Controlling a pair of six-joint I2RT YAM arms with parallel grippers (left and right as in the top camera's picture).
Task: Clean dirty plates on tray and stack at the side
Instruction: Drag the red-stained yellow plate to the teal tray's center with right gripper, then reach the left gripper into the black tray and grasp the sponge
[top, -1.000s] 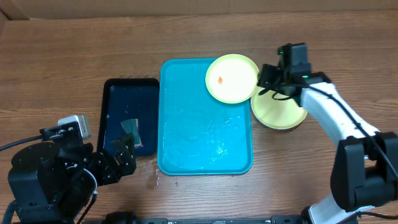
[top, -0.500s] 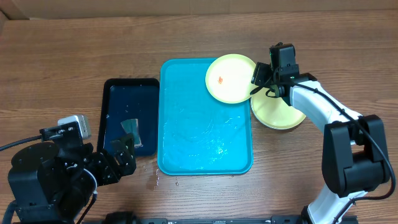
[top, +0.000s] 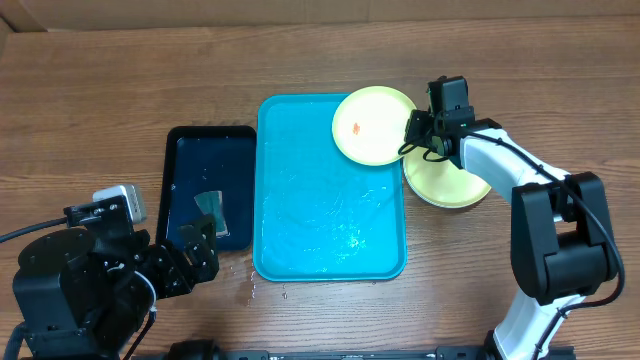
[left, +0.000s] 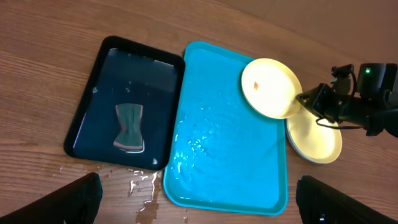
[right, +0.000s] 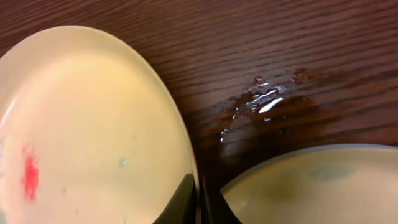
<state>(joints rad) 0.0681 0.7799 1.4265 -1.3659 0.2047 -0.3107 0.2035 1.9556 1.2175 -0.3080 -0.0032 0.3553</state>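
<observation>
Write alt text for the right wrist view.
The right tool pinches the rim of a pale green plate bearing a red smear. A second plate lies lower right, with water drops on the wooden table between them.

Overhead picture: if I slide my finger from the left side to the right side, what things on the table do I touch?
Black tray → turquoise tray → green plate with the red smear, on that tray's top right corner → second green plate, off the tray.
</observation>
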